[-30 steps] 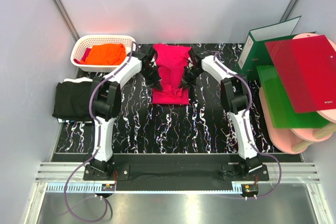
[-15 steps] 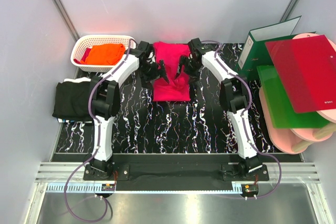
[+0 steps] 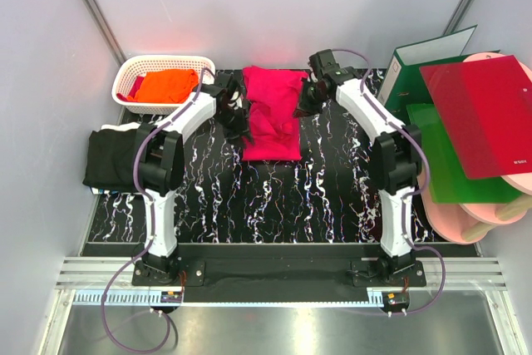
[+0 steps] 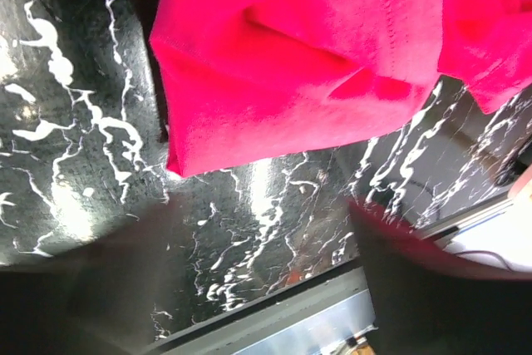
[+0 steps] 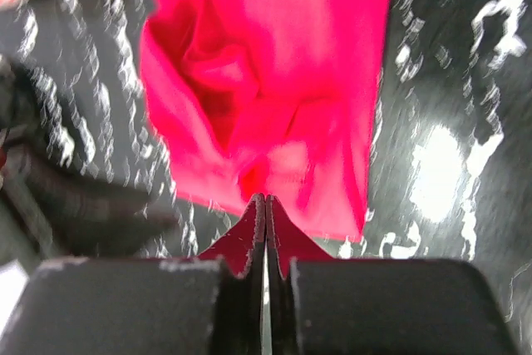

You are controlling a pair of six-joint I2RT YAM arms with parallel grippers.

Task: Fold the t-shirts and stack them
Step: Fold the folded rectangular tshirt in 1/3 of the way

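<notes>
The crimson-pink t-shirt [image 3: 273, 118] lies on the bench [image 3: 274, 197] at the far middle, already brought to a narrow strip. Its long axis runs from the far side toward the arm bases, and it lies directly between the two tools. The left tool [image 3: 236, 115] is just beside the left long edge, toward the near end. Its fingers stand apart and nothing is between them, so it is open. The right tool [image 3: 309, 99] is beside the right long edge, more toward the far end. Its fingers are pressed together, with the tips raised clear of the cloth. No fold is pinched there.

I judge that the next move is at the near end of the cloth. For this each tool must take its own near corner. The left one is nearer to its corner than the right.

The black t-shirt [image 3: 116, 155] lies well apart at the left, on the left arm's side. The orange t-shirt [image 3: 166, 86] is in the basket [image 3: 133, 68].
</notes>
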